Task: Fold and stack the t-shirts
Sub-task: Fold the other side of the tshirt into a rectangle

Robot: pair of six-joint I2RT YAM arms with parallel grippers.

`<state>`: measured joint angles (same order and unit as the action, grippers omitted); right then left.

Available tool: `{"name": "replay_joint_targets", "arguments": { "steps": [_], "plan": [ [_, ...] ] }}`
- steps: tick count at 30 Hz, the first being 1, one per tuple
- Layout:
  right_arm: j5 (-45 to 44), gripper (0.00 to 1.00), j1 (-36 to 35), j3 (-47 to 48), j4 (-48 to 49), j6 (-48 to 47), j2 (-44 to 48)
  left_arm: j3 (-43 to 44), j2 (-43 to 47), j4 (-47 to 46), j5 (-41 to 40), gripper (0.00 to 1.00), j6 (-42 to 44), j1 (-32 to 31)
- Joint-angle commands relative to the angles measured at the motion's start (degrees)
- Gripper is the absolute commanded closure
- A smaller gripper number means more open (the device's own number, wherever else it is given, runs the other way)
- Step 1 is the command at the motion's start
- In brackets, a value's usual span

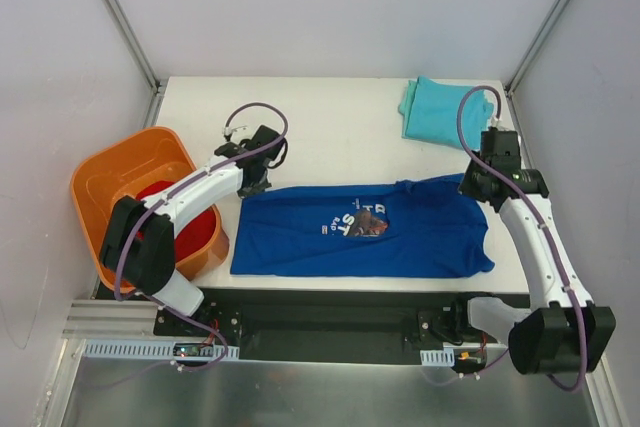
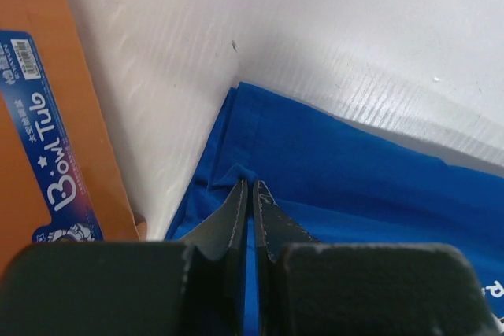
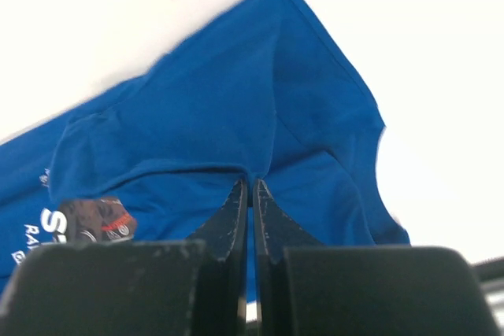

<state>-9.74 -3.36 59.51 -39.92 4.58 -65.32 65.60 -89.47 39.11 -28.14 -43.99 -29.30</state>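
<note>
The blue t-shirt (image 1: 420,237) is spread on the worktop (image 1: 330,117), its far edge pinched in the closed left claw (image 2: 250,186) and right claw (image 3: 250,185). Only little cloth is gripped; it may be lost if lifted unevenly.

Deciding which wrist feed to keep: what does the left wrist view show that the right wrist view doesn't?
Only the left wrist view: the orange tub with its blue "Bowl Tub" label, beside a corner of the blue t-shirt. Only the right wrist view: the dark patch of the chest graphic. Both: that shirt on the white table, each view's own jaws shut on a pinch of its cloth.
</note>
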Motion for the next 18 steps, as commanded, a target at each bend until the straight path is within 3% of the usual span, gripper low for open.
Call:
{"name": "replay_joint_targets", "arguments": {
  "steps": [1,10,18],
  "plan": [
    [-4.85,0.99,0.02,-2.55,-6.92,2.27,4.49,-3.55,5.18,-0.62,-2.62,1.0,-2.68,-0.85],
    [-10.47,0.99,0.45,-5.01,-15.01,3.15,11.0,-9.79,10.28,-1.23,-2.45,1.0,-5.41,-2.61],
    [-10.3,0.98,1.07,-3.17,-20.71,2.72,13.02,-12.25,13.79,-1.23,-1.66,1.0,-5.76,-2.78]
  ]
}}
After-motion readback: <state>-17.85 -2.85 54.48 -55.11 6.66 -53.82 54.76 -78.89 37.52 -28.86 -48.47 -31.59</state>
